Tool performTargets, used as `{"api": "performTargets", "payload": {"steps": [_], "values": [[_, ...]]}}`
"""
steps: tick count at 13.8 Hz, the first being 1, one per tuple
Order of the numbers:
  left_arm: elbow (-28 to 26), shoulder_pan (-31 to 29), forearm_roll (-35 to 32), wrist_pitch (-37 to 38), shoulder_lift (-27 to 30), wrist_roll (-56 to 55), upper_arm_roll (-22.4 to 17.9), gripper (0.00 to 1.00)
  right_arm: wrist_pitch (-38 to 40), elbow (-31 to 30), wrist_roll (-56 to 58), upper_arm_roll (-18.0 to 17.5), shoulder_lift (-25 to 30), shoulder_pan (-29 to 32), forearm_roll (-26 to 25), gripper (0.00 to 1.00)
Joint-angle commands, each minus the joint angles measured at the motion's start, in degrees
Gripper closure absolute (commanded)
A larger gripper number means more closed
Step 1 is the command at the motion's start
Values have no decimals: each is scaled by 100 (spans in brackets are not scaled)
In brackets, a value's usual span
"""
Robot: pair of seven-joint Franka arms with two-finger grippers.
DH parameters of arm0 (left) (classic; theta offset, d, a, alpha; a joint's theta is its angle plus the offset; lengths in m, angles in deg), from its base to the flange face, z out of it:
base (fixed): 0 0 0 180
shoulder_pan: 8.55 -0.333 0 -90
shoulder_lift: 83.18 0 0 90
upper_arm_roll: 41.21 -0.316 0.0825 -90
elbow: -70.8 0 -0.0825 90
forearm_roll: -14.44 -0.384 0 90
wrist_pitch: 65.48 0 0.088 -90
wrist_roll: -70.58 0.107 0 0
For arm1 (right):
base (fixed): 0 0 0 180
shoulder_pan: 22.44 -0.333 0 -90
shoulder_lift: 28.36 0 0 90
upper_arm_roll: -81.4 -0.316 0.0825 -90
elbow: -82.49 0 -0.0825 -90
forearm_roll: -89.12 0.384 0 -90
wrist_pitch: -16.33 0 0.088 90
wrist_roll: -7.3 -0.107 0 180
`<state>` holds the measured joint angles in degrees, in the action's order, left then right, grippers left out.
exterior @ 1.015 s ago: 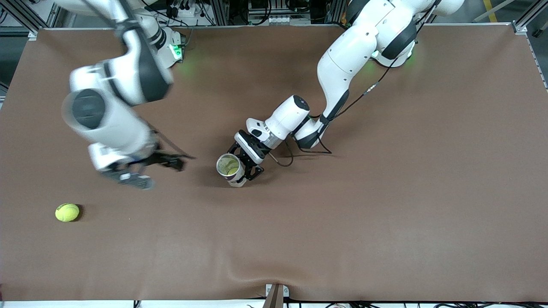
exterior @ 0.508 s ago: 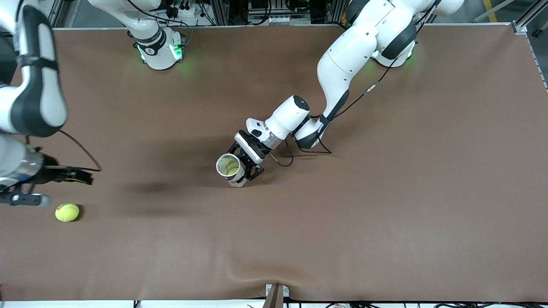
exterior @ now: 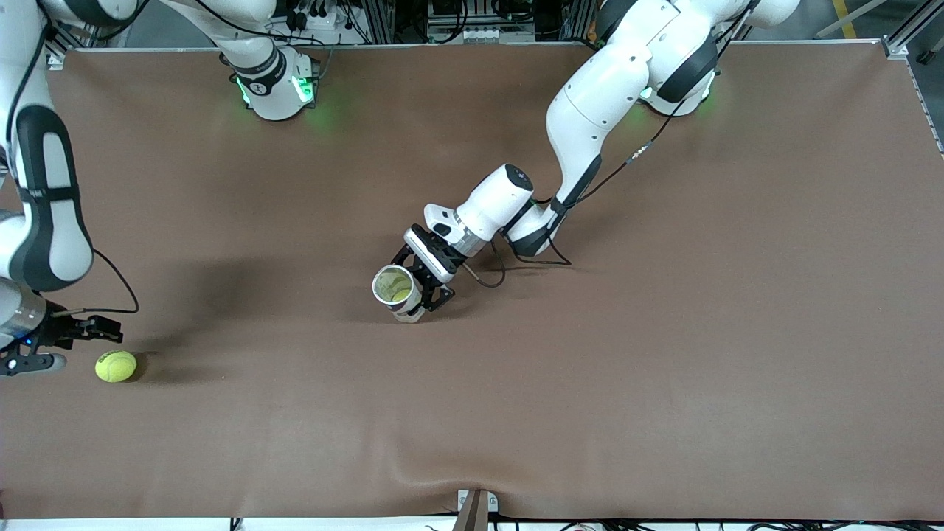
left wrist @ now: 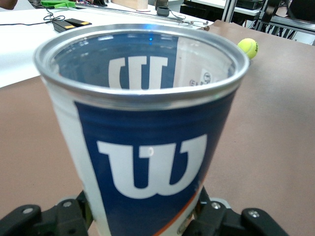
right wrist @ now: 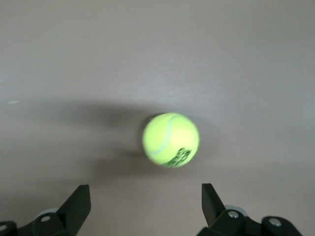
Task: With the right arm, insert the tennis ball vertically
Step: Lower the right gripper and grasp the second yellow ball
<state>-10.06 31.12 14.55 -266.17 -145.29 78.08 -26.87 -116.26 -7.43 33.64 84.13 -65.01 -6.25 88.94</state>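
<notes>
Right hand (exterior: 51, 346): partly cut off at the front view's edge; in the right wrist view only the two fingertips (right wrist: 78, 204) show.
Can (left wrist: 142, 132): base cut off in the left wrist view; contents not discernible there.
Left hand (left wrist: 142, 223): fingers largely hidden by the can.
Tennis ball (right wrist: 171, 140): printed lettering illegible, slightly blurred.

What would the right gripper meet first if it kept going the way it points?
Most likely the ball: it sits centred ahead of the open right gripper, with only bare table around it. How much gap remains is hard to judge.
</notes>
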Motion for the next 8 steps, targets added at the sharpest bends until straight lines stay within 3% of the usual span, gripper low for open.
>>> {"api": "performTargets", "payload": {"steps": [1, 6, 8], "values": [[166, 76, 130, -50, -126, -38, -64, 23, -276, 115, 144, -132, -219, 103, 27, 0], [166, 76, 130, -50, -126, -38, -64, 23, -1330, 115, 179, -132, -729, 121, 27, 0], [166, 76, 130, -58, -126, -38, -64, 23, -1349, 115, 241, -132, -808, 156, 36, 0]]}}
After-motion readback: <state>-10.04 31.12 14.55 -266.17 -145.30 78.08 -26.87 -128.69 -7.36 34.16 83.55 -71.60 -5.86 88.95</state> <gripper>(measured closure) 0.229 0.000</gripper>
